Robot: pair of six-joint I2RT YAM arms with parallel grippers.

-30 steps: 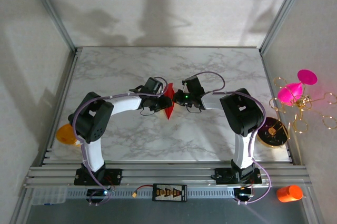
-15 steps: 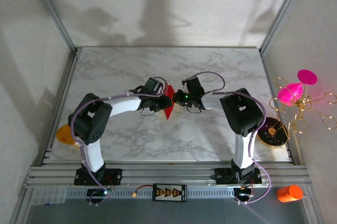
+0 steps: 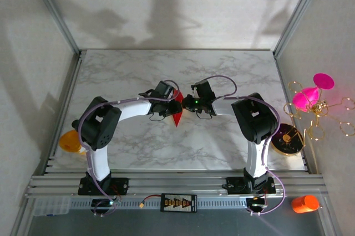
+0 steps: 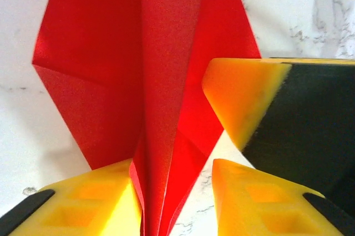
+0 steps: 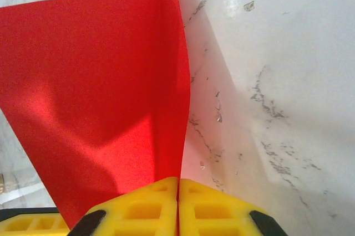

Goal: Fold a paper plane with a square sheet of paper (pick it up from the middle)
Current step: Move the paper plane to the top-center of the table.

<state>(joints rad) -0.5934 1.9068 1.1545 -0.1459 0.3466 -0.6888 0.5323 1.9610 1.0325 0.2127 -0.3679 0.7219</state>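
Your paper plane (image 3: 177,111) is at the middle of the marble table (image 3: 233,70), its long axis running far to near and its pointed tip toward the arm bases. Your right gripper (image 5: 178,189) is clamped on its fold. Your left gripper (image 4: 173,167) straddles the ridge with jaws apart. White walls enclose the table.
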